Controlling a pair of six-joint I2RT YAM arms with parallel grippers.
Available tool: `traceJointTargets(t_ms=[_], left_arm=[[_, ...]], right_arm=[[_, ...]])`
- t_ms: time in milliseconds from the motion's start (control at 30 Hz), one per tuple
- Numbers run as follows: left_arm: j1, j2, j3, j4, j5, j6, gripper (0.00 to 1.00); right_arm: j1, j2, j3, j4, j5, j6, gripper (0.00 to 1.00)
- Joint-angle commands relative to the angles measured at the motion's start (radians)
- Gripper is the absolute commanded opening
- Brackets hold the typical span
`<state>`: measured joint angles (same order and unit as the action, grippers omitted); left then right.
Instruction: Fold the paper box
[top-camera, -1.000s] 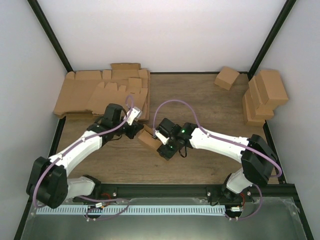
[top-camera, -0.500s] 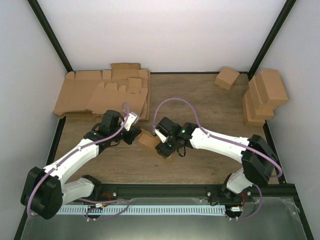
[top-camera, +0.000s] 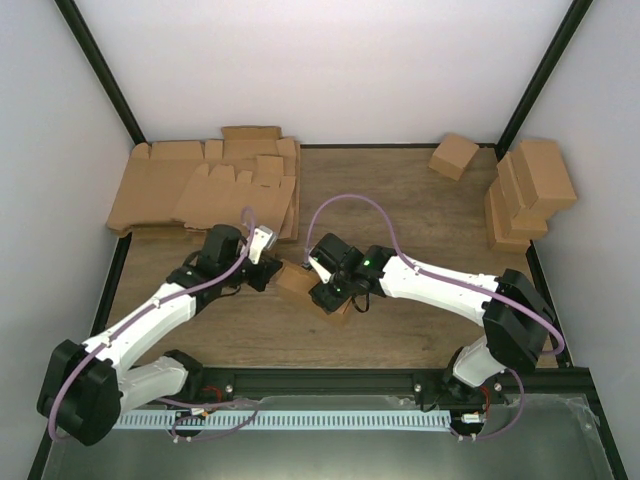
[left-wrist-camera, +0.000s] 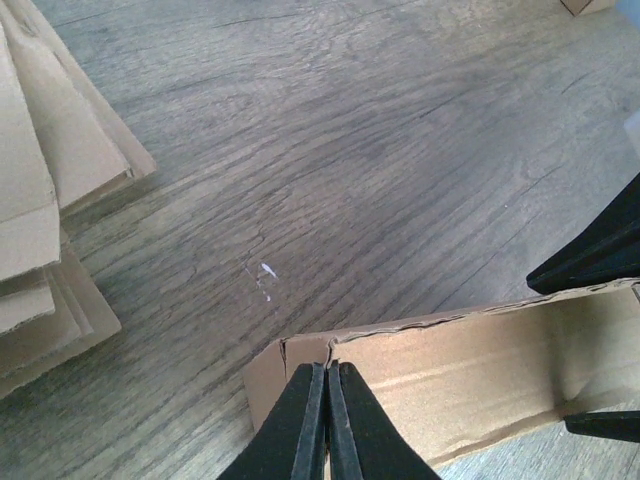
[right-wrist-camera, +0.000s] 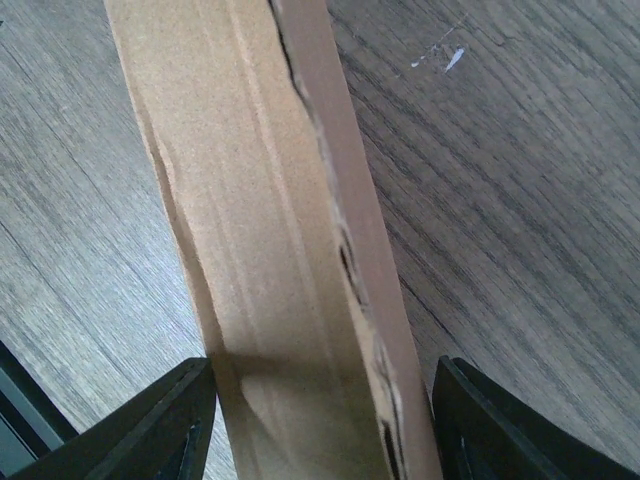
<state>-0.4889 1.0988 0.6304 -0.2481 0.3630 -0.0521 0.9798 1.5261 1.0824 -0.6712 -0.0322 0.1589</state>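
The left end effector (left-wrist-camera: 326, 420), pinched together, presses the corrugated cardboard box (left-wrist-camera: 470, 370); the right end effector (right-wrist-camera: 320, 420) straddles it, spread wide, on the wood-grain bench (left-wrist-camera: 350, 150).

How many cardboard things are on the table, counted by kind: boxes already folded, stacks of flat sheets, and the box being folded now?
Folded boxes: 4, a lone box at the back and a pile of three at the right
Stacks of flat sheets: 1 (sheets too overlapped to count)
Box being folded: 1
Total: 6
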Motion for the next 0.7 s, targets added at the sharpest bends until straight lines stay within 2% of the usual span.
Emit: traceJointTargets(t_ms=[0, 167, 300, 667], left_arm=[[-0.008, -0.027, -0.038, 0.010, -0.028, -0.081, 0.04], [-0.008, -0.060, -0.091, 0.071, 0.003, -0.177, 0.04], [-0.009, -0.070, -0.109, 0.090, 0.016, -0.231, 0.05], [-0.011, -0.089, -0.093, 0.063, 0.000, -0.270, 0.05]], right_arm=[[0.008, 0.008, 0.001, 0.024, 0.032, 0.021, 0.62], [0.007, 0.007, -0.004, 0.029, 0.032, 0.023, 0.64], [0.008, 0.009, -0.010, 0.035, 0.044, 0.031, 0.71], [0.008, -0.047, -0.051, 0.133, 0.086, 0.176, 0.78]])
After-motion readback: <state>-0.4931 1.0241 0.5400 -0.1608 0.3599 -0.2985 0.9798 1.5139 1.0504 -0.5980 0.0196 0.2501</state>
